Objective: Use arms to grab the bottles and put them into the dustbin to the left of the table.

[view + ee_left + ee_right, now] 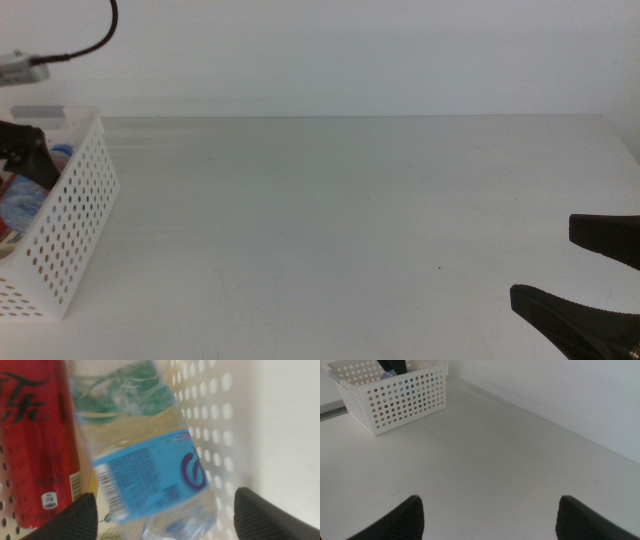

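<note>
Clear plastic water bottle (150, 467) with its blue label lies inside the white perforated dustbin (72, 215), beside the red cola can (35, 440). I see my left gripper (165, 515) spread above it; my right gripper (590, 285) waits spread, well apart from the dustbin.

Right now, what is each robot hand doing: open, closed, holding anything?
Left hand: open inside the white perforated plastic basket, over the clear blue-labelled water bottle.
Right hand: open, empty.
</note>
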